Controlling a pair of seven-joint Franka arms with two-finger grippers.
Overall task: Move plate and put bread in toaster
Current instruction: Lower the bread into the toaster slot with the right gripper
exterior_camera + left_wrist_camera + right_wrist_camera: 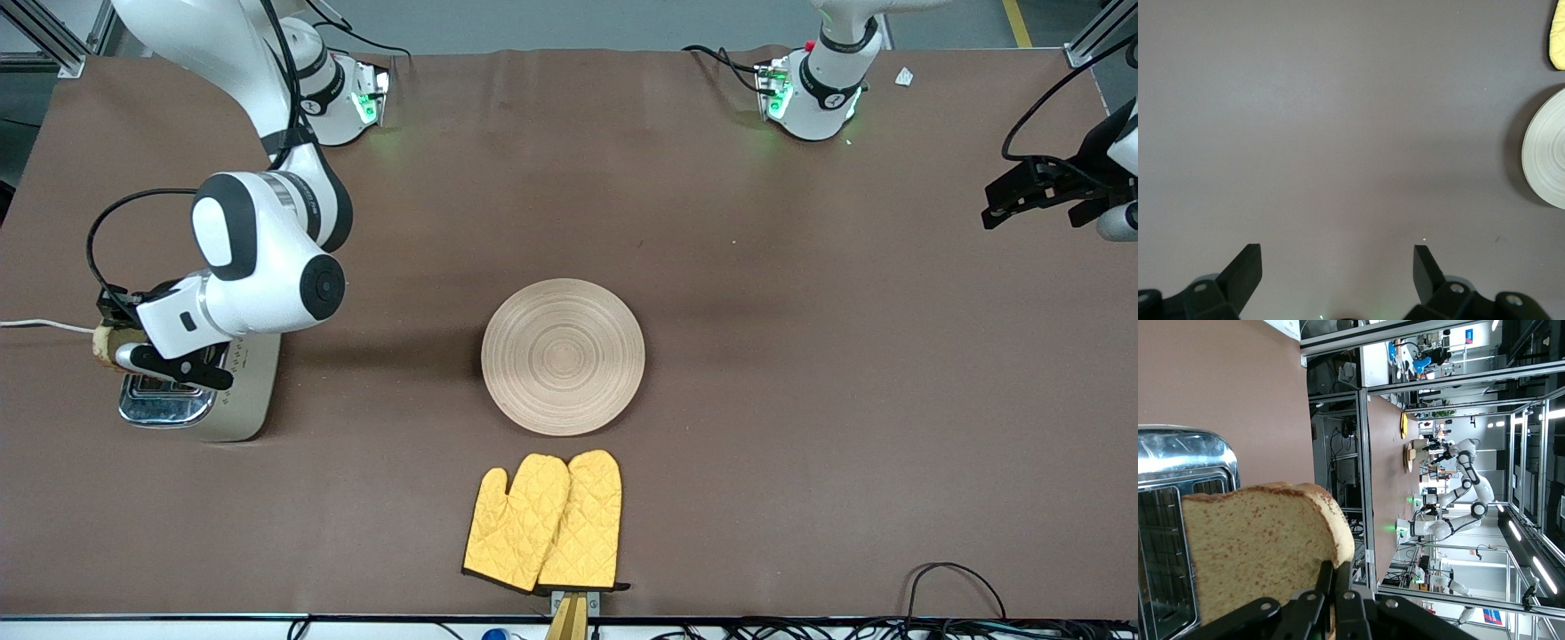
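- Two arms share the brown table (pixel 800 373); the right arm reaches out to its own end of it, the left arm waits near its end's edge.
- The right gripper (pixel 124 356) hangs over the toaster (pixel 240 391), its fingers (pixel 1331 587) clamped narrowly on the bread (pixel 1258 547), which stands on edge above the chrome top and slots.
- In the front view only a bit of the bread's crust (pixel 105 342) shows past the gripper.
- The toaster sits toward the right arm's end of the table, a white cord (pixel 36 324) running from it to the table's edge.
- The plate (pixel 563 356) lies flat near the middle of the table, well apart from the toaster, with bare cloth all round its rim.
- A pair of yellow oven mitts (pixel 544 524) lies nearer the front camera than the plate, just apart from its rim and close to the table's front edge.
- The left gripper (pixel 1036 191) hovers over bare table, fingers (pixel 1245 270) spread wide and holding nothing; its wrist view catches the plate's edge (pixel 1546 160) and a mitt tip (pixel 1558 37).
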